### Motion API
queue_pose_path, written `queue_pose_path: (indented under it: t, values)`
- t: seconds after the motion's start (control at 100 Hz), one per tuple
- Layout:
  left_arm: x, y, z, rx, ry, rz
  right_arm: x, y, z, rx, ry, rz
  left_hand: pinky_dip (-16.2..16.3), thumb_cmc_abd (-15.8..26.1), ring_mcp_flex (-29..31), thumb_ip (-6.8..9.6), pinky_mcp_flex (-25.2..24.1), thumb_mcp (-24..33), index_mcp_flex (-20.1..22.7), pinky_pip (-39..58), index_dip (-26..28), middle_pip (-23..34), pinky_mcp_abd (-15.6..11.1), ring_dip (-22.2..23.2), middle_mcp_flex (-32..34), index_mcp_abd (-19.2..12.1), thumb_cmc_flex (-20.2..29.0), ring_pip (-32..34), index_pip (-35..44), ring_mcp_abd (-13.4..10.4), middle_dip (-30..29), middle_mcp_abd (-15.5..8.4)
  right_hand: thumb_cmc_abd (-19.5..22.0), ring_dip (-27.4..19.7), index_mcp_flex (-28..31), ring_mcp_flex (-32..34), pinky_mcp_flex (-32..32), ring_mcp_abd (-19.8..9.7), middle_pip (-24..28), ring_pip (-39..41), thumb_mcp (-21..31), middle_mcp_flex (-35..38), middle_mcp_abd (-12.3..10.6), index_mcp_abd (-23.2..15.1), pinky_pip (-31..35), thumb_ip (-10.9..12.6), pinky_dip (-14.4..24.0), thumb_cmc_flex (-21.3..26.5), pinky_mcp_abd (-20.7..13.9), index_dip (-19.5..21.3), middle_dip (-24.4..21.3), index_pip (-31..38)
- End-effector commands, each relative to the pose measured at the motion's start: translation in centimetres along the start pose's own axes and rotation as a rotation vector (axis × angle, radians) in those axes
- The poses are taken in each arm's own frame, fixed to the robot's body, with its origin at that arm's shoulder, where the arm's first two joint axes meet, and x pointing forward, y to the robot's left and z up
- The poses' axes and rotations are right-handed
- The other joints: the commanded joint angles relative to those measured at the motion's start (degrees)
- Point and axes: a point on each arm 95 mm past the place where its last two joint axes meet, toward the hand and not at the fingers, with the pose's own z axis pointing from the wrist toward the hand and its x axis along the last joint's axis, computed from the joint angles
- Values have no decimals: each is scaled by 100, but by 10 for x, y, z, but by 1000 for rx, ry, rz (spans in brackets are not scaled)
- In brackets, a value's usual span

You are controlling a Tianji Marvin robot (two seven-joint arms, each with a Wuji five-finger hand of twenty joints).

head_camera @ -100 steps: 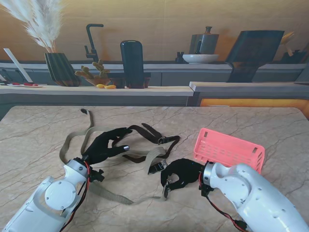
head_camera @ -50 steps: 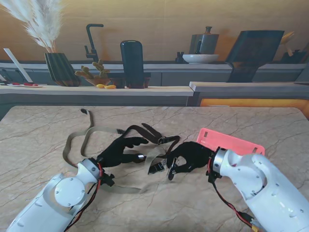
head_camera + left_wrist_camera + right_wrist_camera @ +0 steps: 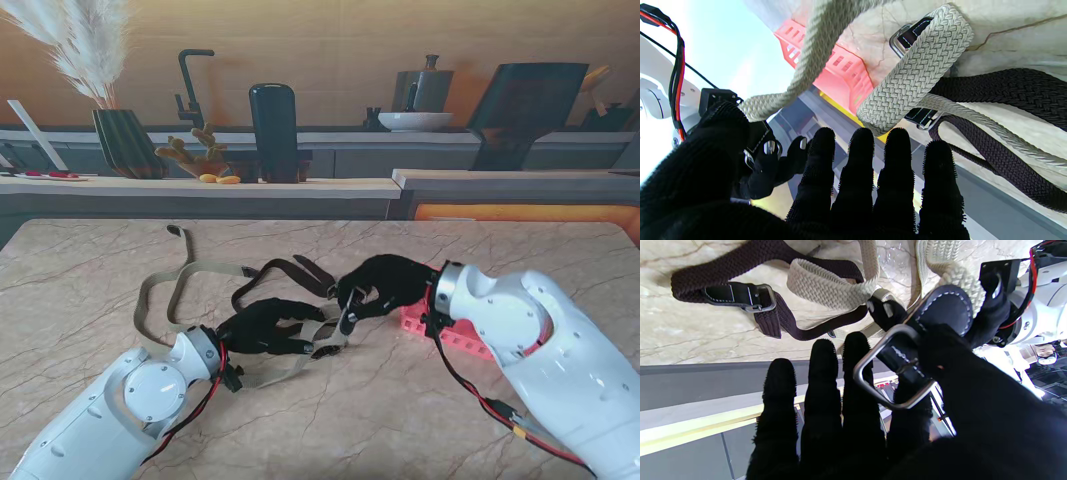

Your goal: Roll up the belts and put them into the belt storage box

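On the marble bench [image 3: 90,270], two woven belts are lying tangled together between the robot's arms. The right hand [image 3: 385,285] is pinching the dark leather buckle end [image 3: 937,311] of the beige belt [image 3: 165,285] between thumb and forefinger, lifting it well above the surface. The left hand [image 3: 265,327] is reaching flat beneath the beige webbing with fingers [image 3: 857,173] spread and grasping nothing, though the strap may be brushing its thumb side; the wrist view is too close to be sure. The dark brown belt [image 3: 290,270] is lying looped under and across the beige one, its own buckle [image 3: 755,298] resting on the marble. The pink belt storage box [image 3: 455,335] is sitting just behind the right wrist, mostly hidden by the arm. Rolling has not begun. Likely trouble: the crossed straps could drag the brown belt along as the beige one is wound, and the thin pinch on the buckle could slip under that pull.
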Motion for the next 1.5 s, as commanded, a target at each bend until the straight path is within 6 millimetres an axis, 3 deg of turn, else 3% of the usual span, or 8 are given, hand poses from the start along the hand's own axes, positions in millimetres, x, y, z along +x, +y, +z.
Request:
queue_pose_path:
  t: [0.0, 0.36, 0.45, 0.6, 0.89, 1.24, 1.45, 1.49]
  values:
    - [0, 3, 0, -10, 2, -9, 2, 10, 4, -7, 2, -10, 100, -126, 150, 44, 31, 142, 160, 291, 119, 165, -3, 139, 157, -164, 109, 126, 268, -53, 73, -38, 310, 89, 447, 72, 16, -157, -24, 11, 322, 169, -147, -312, -134, -75, 109, 324, 17, 230, 88, 390]
    - [4, 8, 4, -1, 8, 44, 1, 25, 18, 10, -1, 11, 53, 131, 701, 53, 292, 462, 466, 1276, 348, 737, -65, 463, 752, -301, 870, 864, 1069, -81, 306, -210, 314, 129, 444, 79, 17, -161, -20, 39, 321, 172, -121, -269, -150, -46, 137, 319, 18, 245, 143, 370]
    - [6, 10, 7, 13, 8, 40, 1, 27, 21, 13, 2, 15, 8, 105, 953, -197, 414, -211, 578, 1624, 457, 1004, -66, 592, 1061, -496, 1791, 1192, 1469, -82, 418, -255, 317, 133, 445, 79, 20, -162, -22, 39, 317, 172, -124, -282, -151, -37, 143, 311, 17, 247, 146, 363]
    - [7, 11, 9, 25, 9, 26, 1, 28, 23, 20, 2, 16, -65, 835, 1275, -77, 524, -1300, 787, 1974, 181, 1365, -49, 694, 1514, -722, 3020, 1610, 2078, -55, 575, -327, 321, 139, 438, 84, 22, -163, -23, 40, 301, 175, -112, -283, -155, -20, 153, 300, 19, 251, 148, 353]
    - [6, 11, 5, -12, 12, 6, -3, 30, 27, 40, -21, 32, -43, 1526, 1876, 119, 855, -2073, 716, 2252, 186, 1714, -121, 673, 2123, -434, 3940, 2108, 2292, -101, 591, -371, 342, 158, 406, 110, 28, -158, -7, 54, 258, 156, -67, -276, -164, 9, 172, 271, 20, 229, 155, 317]
    - [5, 20, 11, -2, 40, -78, -5, 28, 60, 27, -35, 177, 113, 1964, 2337, -29, 1268, -2695, 231, 2942, 1328, 3296, -315, 1172, 2191, -359, 4314, 3460, 3330, -210, 1617, -549, 388, 224, 274, 121, 42, -78, 89, 134, 88, 45, 175, -330, -131, 29, 225, 180, 50, 75, 117, 223]
    - [7, 23, 16, 121, 43, -140, -9, 19, 79, 1, -84, 245, 163, 1966, 2335, -34, 1225, -2714, 148, 3034, 1494, 3511, -303, 1465, 2128, -409, 4305, 3749, 3425, -221, 2003, -626, 386, 296, -432, -123, -101, 119, 136, 221, -294, -432, 499, 236, -144, 91, 312, -563, 134, -174, -31, -100]
    - [7, 24, 17, 148, 40, -146, -10, 16, 82, -13, -102, 254, 173, 1958, 2338, -37, 1230, -2715, 144, 3055, 1494, 3517, -312, 1485, 2134, -410, 4305, 3763, 3440, -222, 2030, -623, 581, 318, -390, -205, -167, 182, 160, 249, -331, -566, 573, 481, -201, 191, 407, -993, 176, 231, -89, -798]
